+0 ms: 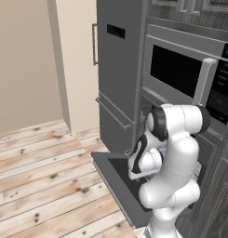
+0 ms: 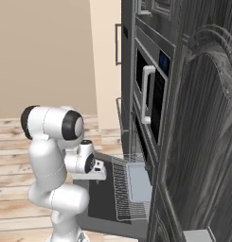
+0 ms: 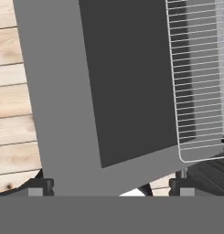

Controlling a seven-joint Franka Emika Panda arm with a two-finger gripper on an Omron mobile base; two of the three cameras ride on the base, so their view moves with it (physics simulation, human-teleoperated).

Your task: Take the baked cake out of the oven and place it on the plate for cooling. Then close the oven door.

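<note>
We see a tall grey cabinet wall holding the oven [image 2: 141, 156], with a microwave [image 1: 190, 74] built in above it. The oven door [image 1: 116, 179] is swung fully down and lies flat, level with the floor, jutting out from the cabinet front over the wooden floor [image 1: 41, 162]. Its long axis runs along the cabinet front; its free outer edge points away from the oven, into the room. The dark glass window [image 3: 127, 77] faces up, framed by a grey steel border.

In the right base view, a wire rack [image 2: 129, 189] is pulled out of the oven mouth and reaches over the inner half of the open door. A flat grey rectangular tray [image 2: 138, 182] rests on it, close to the oven opening; we cannot tell what it holds.

The white arm bends over the door, and the gripper [image 3: 109, 186] hangs above the door's upper face, looking down at it. Its two dark fingertips [image 3: 38, 186] stand wide apart at the bottom of the hand view, spread as far as they go, with nothing between them. In that view the rack's rounded corner lies near the right fingertip, over the door's grey border.
</note>
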